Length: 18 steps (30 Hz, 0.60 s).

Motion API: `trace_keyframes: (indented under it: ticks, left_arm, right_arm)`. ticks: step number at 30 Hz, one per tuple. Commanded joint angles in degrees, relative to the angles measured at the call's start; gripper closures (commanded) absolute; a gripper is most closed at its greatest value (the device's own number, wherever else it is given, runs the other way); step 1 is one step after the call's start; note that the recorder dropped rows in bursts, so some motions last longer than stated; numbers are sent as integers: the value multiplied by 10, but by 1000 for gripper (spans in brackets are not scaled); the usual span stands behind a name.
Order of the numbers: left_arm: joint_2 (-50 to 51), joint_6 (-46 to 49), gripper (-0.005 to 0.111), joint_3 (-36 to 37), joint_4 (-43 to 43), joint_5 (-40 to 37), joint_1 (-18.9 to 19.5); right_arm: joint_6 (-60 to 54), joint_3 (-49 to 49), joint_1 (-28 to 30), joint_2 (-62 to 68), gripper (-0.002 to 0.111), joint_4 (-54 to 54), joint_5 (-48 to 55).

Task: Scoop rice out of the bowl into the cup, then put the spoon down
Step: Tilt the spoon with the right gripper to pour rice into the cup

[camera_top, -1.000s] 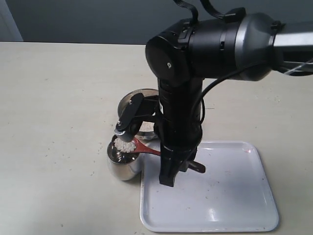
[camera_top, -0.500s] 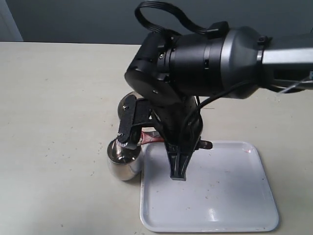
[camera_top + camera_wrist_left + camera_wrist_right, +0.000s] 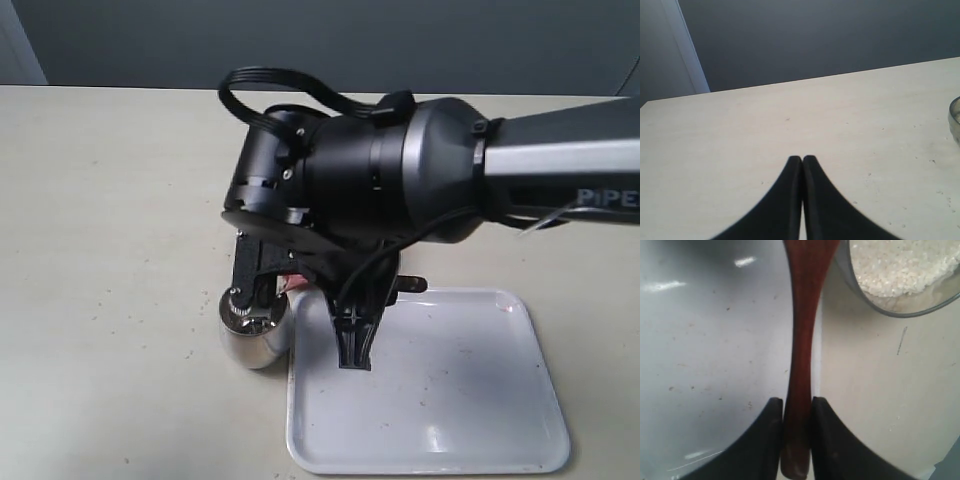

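Just off the white tray (image 3: 470, 420), at its far left corner in the exterior view: the cup (image 3: 252, 345), upright on the table (image 3: 110, 200). It is against or just beside the tray's rim; contact cannot be told. A black knurled part of the right arm (image 3: 400, 180) sits over the cup's mouth, so its contents are hidden.

The arm's bulk hangs over the tray's far edge and blocks what lies behind it. The bowl is hidden from this side. The spoon (image 3: 293, 284) shows as a red-brown sliver between cup and arm, and its dark handle end sticks out to the right of the gripper. The right gripper (image 3: 354, 352) points down above the tray's far left part.

Right wrist view: right gripper (image 3: 796, 402) clamped on the spoon (image 3: 802, 340) handle, one finger pressed to the wood on each side, handle end sticking out behind them. The handle runs along above the tray (image 3: 705, 365) rim, with tray on one side and bare table (image 3: 880, 405) on the other. The spoon's head is out of frame. The bowl (image 3: 867, 301) stands on the table side near the tray, beside the spoon's neck. The rice (image 3: 900, 265) is a pale heap inside it.

Left wrist view: left gripper (image 3: 802, 159) fingers together, hairline gap, nothing between, over speckled table. Its place relative to the tray cannot be told. A steel rim (image 3: 955, 122) cuts in at the frame edge; cup or bowl, cannot tell.
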State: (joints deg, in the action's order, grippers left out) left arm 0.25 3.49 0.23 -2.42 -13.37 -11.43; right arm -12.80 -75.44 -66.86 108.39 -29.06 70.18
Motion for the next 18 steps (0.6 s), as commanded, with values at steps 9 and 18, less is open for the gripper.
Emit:
trace_keyframes:
  ticks: [9,18]
  left_arm:
    - [-3,-4,106,-2,0,1,-2]
    - [-3,-4,106,-2,0,1,-2]
  right_arm:
    - [40,3,-28,2,108,-30,-10]
    - [60,3,-35,2,108,-41,-9]
